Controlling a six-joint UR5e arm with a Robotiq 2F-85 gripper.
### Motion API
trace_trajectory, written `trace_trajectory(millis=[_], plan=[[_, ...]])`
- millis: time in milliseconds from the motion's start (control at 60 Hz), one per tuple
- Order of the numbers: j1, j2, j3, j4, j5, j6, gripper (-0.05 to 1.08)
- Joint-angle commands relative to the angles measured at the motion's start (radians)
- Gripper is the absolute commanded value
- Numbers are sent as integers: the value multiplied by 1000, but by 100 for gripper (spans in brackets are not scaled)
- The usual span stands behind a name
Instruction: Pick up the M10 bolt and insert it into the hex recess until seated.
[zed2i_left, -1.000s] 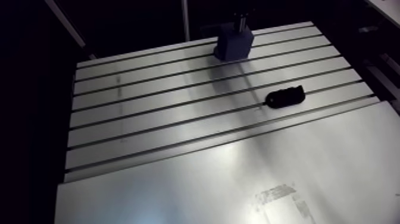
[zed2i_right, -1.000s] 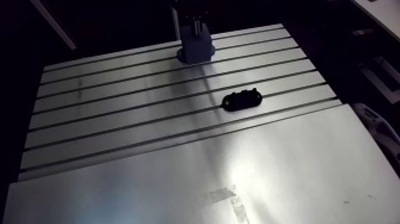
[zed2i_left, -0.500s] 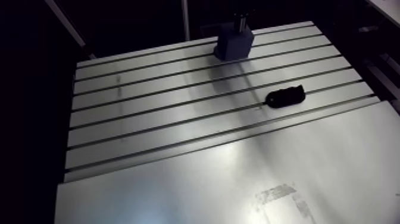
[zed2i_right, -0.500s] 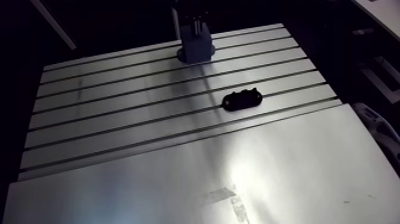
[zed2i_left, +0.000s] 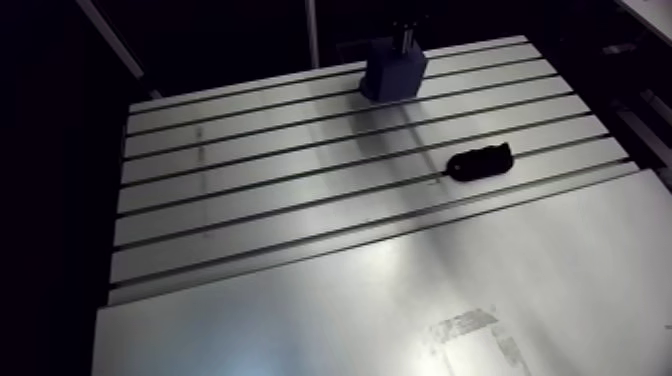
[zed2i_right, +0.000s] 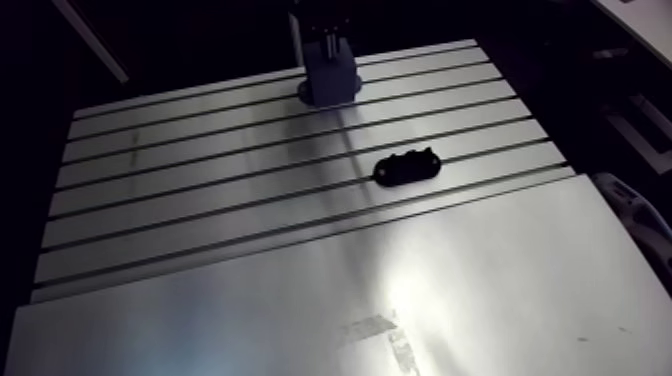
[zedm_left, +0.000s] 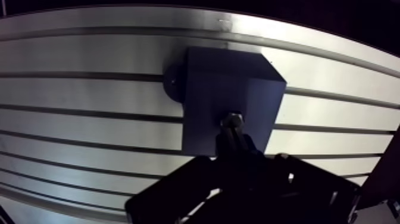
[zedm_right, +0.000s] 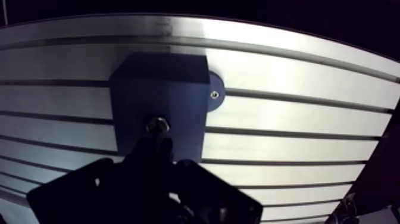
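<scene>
**A:** Nothing has shifted since the earlier pictures, has it?

**B:** No. In the arm view the blue block (zed2i_left: 394, 75) sits at the far edge of the slotted table (zed2i_left: 300, 215). The gripper (zed2i_left: 405, 35) hangs straight over it, just as before.

**A:** What else lies around?

**B:** A black oblong part (zed2i_left: 478, 162) rests on the table, well apart from the block. It is nearer the camera, a few slots away and off to one side.

**A:** And the wrist view?

**B:** The dark fingers are drawn close together and clamped on the M10 bolt (zedm_left: 232, 121). Its metal end shows just ahead of them, on the middle of the block's top face. The fingers cover the rest of the bolt, so I cannot tell how deep it sits. A round tab (zedm_right: 214, 95) with a small screw juts from the block's side, flat on the table.
</scene>
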Motion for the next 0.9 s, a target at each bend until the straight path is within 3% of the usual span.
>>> trace_trajectory(millis=[17,900], plan=[[1,0,1,1,0,0,108],[0,0,0,1,0,0,108]])
